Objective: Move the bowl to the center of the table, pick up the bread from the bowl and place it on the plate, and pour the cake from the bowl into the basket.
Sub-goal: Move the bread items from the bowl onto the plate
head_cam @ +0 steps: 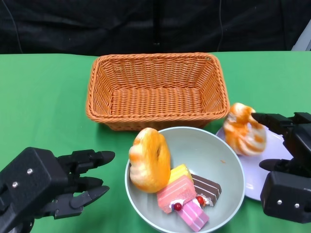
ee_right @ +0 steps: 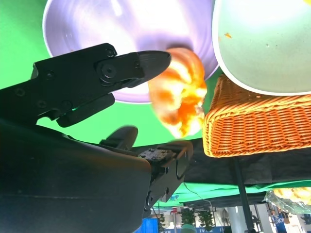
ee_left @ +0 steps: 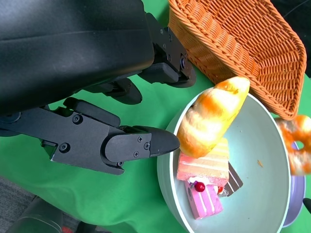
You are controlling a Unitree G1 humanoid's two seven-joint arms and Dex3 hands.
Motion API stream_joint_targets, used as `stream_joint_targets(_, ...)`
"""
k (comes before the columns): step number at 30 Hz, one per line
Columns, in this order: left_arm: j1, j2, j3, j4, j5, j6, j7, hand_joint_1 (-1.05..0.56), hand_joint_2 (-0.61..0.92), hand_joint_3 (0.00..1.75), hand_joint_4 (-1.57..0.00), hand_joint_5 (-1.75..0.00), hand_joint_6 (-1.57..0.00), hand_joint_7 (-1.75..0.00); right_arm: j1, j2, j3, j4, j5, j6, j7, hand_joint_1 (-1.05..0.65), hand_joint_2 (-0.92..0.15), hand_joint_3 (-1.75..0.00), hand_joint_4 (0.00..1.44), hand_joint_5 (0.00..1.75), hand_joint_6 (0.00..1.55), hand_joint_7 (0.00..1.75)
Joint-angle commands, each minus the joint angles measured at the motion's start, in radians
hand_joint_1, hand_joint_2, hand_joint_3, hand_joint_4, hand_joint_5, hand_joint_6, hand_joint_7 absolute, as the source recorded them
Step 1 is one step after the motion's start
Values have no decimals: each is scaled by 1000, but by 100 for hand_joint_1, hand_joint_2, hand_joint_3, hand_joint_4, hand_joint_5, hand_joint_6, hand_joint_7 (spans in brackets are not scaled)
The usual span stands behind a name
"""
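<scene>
While bread stands upright, leaning on bowl rim

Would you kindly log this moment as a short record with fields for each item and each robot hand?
bowl: pale green bowl, near table edge, in front of the basket
bowl contents: one bread leaning on the rim, cake slices
basket: orange wicker basket, nothing inside
plate: lilac plate, right of the bowl, with a second bread over it
right robot hand: fingers open, releasing the second bread
left robot hand: left of the bowl, holding nothing
</scene>
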Motion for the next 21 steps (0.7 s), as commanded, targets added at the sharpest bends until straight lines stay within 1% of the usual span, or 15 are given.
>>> stream_joint_targets(1,2,4,10,0,1,-6,3,-41,92,42,-38,-40,-44,-3,21,-24,10,-30,-34,13,-13,-77,-92,-12,6,64,4,0)
stream_joint_targets(3,1,7,8,3,5,-14,1,-41,92,42,-38,-41,-44,-2,23,-27,10,-35,-43,10,-16,-77,-92,-13,8,67,4,0)
stream_joint_targets(6,0,9,8,8,5,-19,-2,-42,92,42,-38,-42,-44,-2,31,-26,4,-45,-43,-16,-48,-75,-92,-12,10,69,8,2)
stream_joint_targets(11,0,10,8,9,5,-22,-3,-42,92,42,-37,-43,-44,-2,33,-26,3,-44,-42,-23,-56,-74,-92,-11,11,70,8,3)
stream_joint_targets(12,0,8,9,7,3,-18,-2,-42,92,42,-37,-43,-44,-2,42,-9,1,-85,-35,-73,-116,-74,-92,-11,11,70,8,3)
stream_joint_targets(13,1,8,9,5,2,-14,-3,-42,92,42,-37,-43,-44,-2,51,10,1,-132,-21,-115,-159,-65,-92,-11,19,77,20,10)
stream_joint_targets(15,1,8,10,3,0,-11,-4,-42,92,42,-36,-44,-44,-2,63,30,2,-183,-6,-164,-208,-61,-92,-12,22,84,26,15)
stream_joint_targets(16,1,8,10,3,0,-11,-4,-41,92,42,-36,-44,-44,-2,65,32,1,-186,-4,-170,-210,-60,-92,-12,22,85,27,16)
stream_joint_targets(17,1,7,9,3,-2,-13,-5,-41,92,42,-36,-44,-44,-2,71,45,9,-215,23,-190,-197,-60,-92,-12,22,86,27,17)
stream_joint_targets(18,1,7,8,3,-3,-15,-5,-41,92,42,-36,-44,-44,-2,76,54,15,-238,44,-204,-187,-60,-92,-12,19,91,26,20)
stream_joint_targets(19,1,7,6,5,-3,-17,-7,-42,92,42,-36,-45,-44,-2,80,68,30,-269,67,-211,-164,-60,-92,-13,16,95,24,22)
stream_joint_targets(21,-1,5,-1,4,-1,-17,-7,-42,92,42,-36,-45,-44,-2,81,87,54,-308,104,-210,-121,-61,-92,-12,14,97,24,25)
